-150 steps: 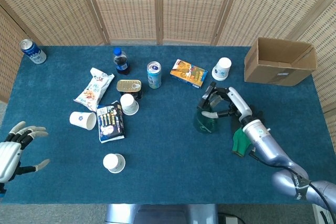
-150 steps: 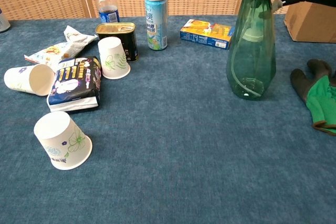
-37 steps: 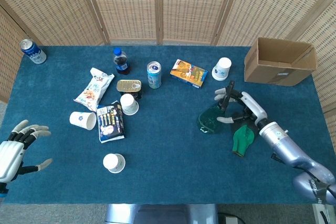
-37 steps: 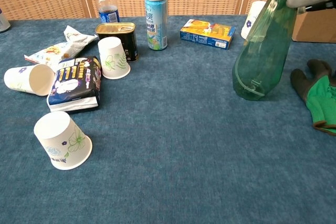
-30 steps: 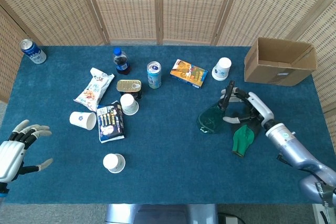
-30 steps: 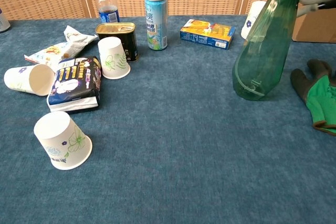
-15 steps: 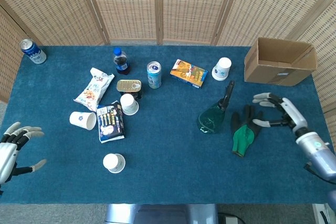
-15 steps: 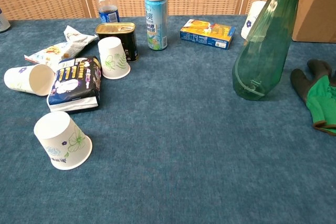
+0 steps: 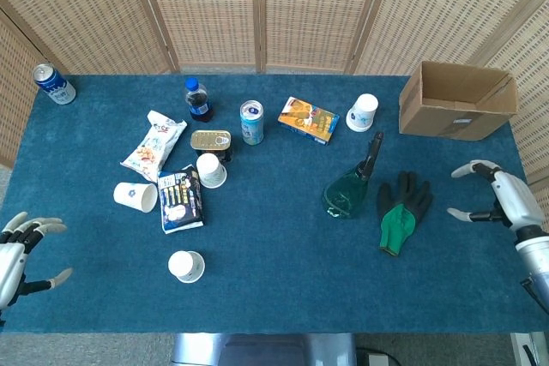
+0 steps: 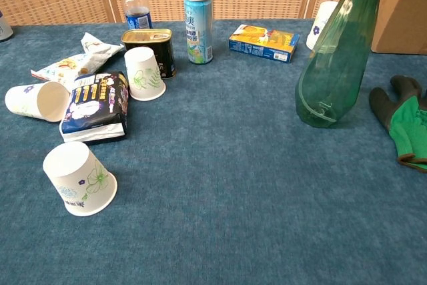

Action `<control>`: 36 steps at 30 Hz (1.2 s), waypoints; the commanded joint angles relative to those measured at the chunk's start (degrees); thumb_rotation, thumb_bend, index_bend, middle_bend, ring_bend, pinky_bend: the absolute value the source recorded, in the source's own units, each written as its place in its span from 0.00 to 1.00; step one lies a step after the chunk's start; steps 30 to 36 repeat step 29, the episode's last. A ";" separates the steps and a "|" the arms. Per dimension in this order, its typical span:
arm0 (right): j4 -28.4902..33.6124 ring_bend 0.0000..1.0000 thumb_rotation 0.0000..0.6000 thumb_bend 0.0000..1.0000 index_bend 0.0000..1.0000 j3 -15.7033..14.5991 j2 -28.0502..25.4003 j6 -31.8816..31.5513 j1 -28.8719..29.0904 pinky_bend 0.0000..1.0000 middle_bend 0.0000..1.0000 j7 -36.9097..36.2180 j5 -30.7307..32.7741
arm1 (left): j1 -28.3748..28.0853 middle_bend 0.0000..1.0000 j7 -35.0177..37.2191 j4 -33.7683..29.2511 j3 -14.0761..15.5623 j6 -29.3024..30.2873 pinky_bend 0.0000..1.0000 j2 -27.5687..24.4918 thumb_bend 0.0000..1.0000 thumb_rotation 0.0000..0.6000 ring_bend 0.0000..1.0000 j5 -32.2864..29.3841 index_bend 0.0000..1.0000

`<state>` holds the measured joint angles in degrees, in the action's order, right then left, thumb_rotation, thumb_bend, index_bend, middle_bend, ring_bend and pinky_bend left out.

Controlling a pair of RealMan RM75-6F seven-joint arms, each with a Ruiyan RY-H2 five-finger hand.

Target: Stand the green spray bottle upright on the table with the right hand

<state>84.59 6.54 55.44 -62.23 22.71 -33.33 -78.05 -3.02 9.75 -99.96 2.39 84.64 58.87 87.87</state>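
Bottle: green spray bottle (image 10: 335,51) stands free, upright.
Right hand (image 9: 496,194): fingers spread, empty, at tabletop's right edge.
Advice: I verify stability before retreating.

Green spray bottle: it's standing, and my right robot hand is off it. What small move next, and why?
Probably none beyond resting the right robot hand where it is. The green spray bottle stands on its base on the table, untouched, beside the green glove. It looks upright, but watch it briefly.

The translucent green plastic spray bottle (image 9: 350,184) (image 10: 335,58) stands on its base on the blue table. It is upright. Nothing holds it.
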 commanded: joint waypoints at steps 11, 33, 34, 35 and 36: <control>4.47 0.18 1.00 0.07 0.37 0.70 4.40 -18.94 -8.88 0.20 0.35 33.68 4.89 | 2.05 0.28 -2.68 -0.90 1.21 0.38 0.05 0.37 0.18 0.99 0.22 -0.86 0.29; 8.01 0.16 1.00 0.07 0.37 0.52 4.48 -20.00 -11.58 0.19 0.35 38.74 4.02 | 1.90 0.28 -1.79 -0.22 0.89 -1.07 0.05 0.41 0.18 1.00 0.22 -0.91 0.29; 8.01 0.16 1.00 0.07 0.37 0.52 4.48 -20.00 -11.58 0.19 0.35 38.74 4.02 | 1.90 0.28 -1.79 -0.22 0.89 -1.07 0.05 0.41 0.18 1.00 0.22 -0.91 0.29; 8.01 0.16 1.00 0.07 0.37 0.52 4.48 -20.00 -11.58 0.19 0.35 38.74 4.02 | 1.90 0.28 -1.79 -0.22 0.89 -1.07 0.05 0.41 0.18 1.00 0.22 -0.91 0.29; 8.01 0.16 1.00 0.07 0.37 0.52 4.48 -20.00 -11.58 0.19 0.35 38.74 4.02 | 1.90 0.28 -1.79 -0.22 0.89 -1.07 0.05 0.41 0.18 1.00 0.22 -0.91 0.29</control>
